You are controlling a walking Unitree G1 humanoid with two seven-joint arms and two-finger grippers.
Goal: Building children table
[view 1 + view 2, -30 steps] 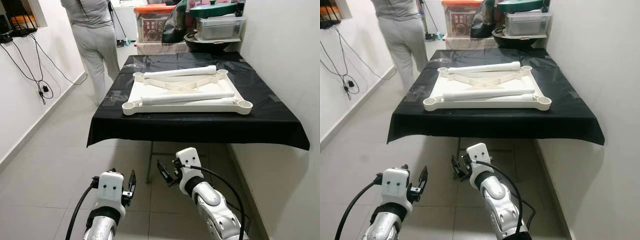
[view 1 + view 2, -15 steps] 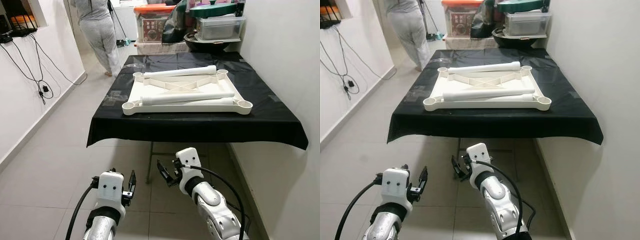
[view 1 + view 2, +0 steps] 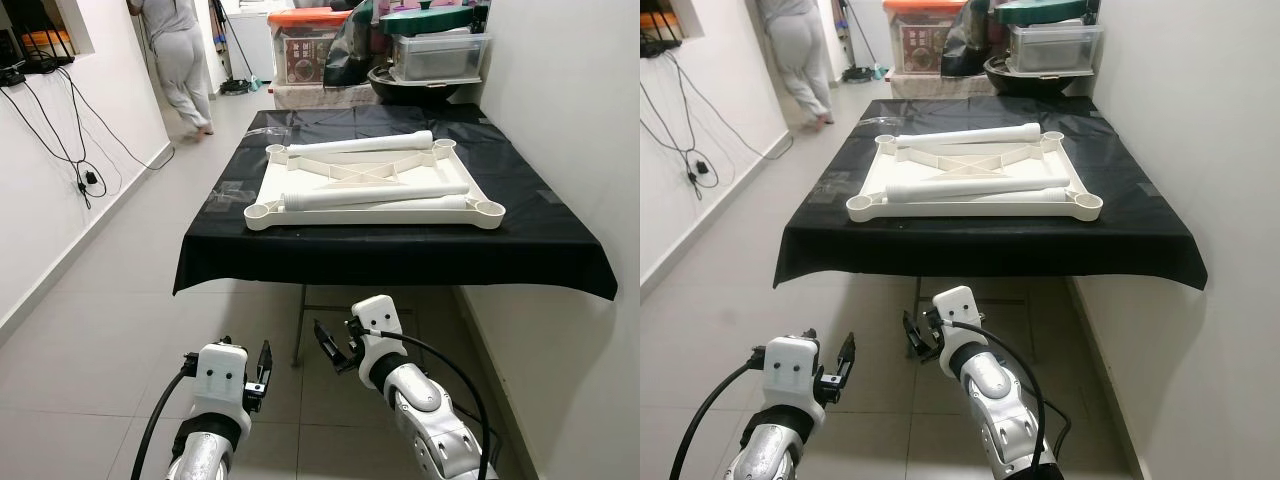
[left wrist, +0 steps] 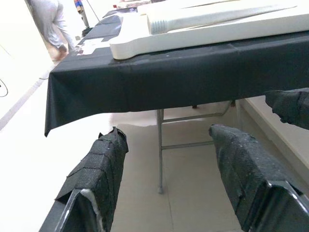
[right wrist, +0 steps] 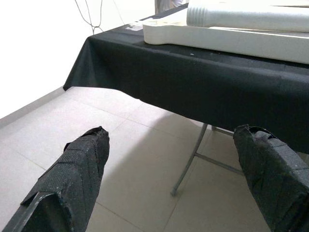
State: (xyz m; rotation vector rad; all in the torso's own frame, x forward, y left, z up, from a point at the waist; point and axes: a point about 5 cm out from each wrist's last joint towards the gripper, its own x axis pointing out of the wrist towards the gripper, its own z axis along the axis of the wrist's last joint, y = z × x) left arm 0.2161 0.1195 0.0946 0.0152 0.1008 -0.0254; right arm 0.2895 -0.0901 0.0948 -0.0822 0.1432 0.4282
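Just short of the front edge of the black-draped worktop, the left gripper hangs slightly above table-top height, fingers spread and empty, arm bent and aimed forward. The right gripper is beside it, nearer the worktop's edge, also spread and empty. The white tabletop lies upside down on the worktop, with loose white legs lying across it.

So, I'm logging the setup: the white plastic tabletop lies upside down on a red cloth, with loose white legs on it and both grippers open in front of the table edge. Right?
Not quite: the cloth is black, not red, as the left eye view shows. The white plastic tabletop does lie upside down with loose white legs on it, and the left gripper and right gripper hang open in front of the edge.
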